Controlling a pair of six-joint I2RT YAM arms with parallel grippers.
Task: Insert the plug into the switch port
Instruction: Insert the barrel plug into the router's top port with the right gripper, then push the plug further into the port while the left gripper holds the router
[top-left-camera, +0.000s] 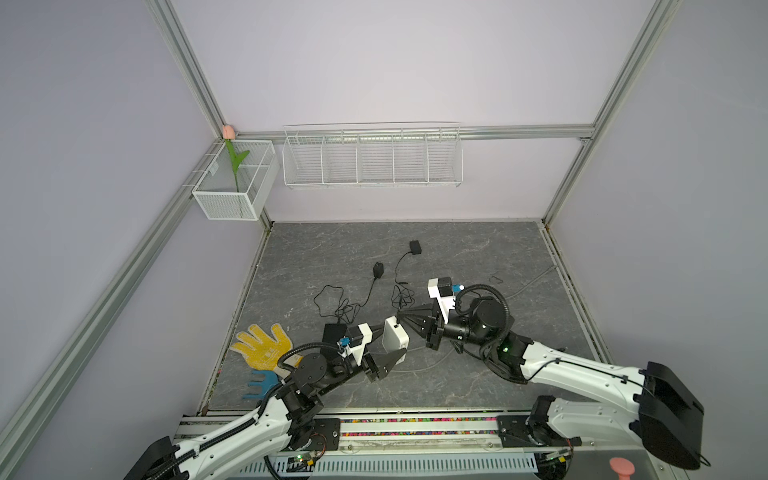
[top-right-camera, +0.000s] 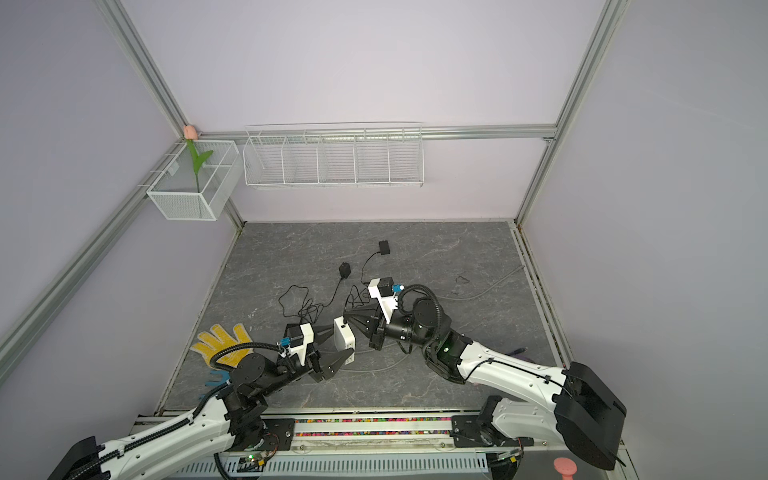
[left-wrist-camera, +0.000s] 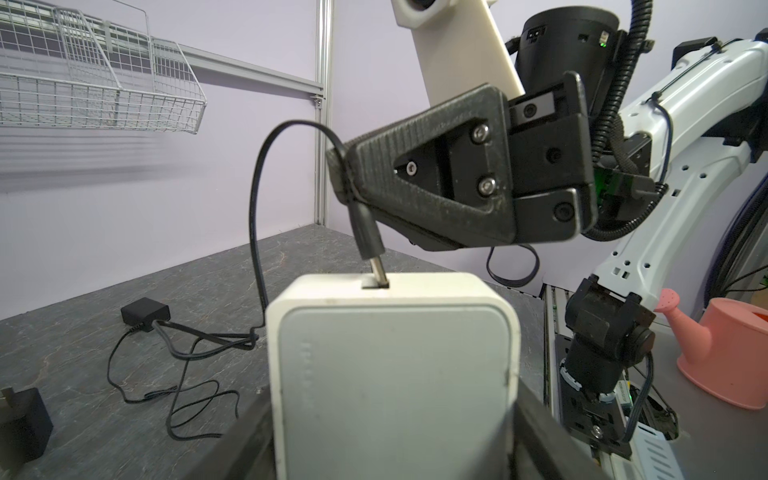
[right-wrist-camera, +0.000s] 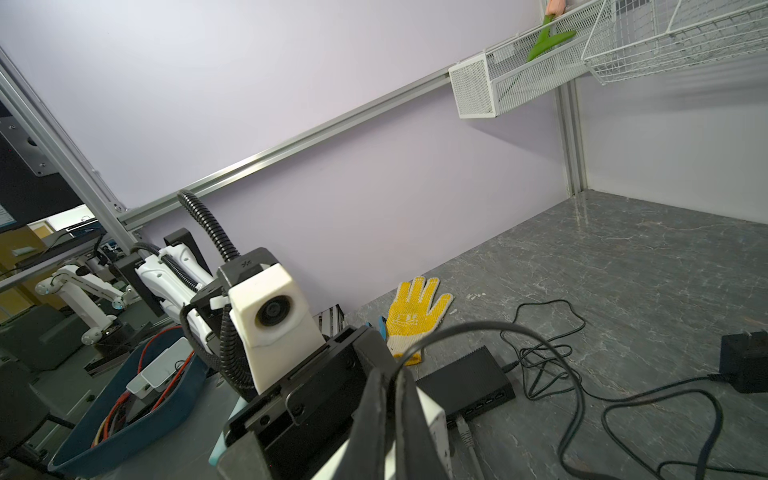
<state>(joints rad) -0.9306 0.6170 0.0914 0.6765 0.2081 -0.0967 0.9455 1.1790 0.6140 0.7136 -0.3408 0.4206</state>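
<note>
Plug (left-wrist-camera: 366, 232) pinched in R gripper (left-wrist-camera: 343, 166), tip @ switch (left-wrist-camera: 390, 374) port.

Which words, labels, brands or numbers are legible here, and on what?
No text reads clearly.
yellow glove: printed mark, too blurred to read.
white switch: faint marks on its face, unreadable.
mesh basket: small tag, too small to read.

Both arms reach in from the near edge, tips facing; left gripper (top-left-camera: 395, 340) clamps the switch (left-wrist-camera: 392, 374); right gripper (top-left-camera: 401, 314) pinches the plug (left-wrist-camera: 365, 232).
</note>
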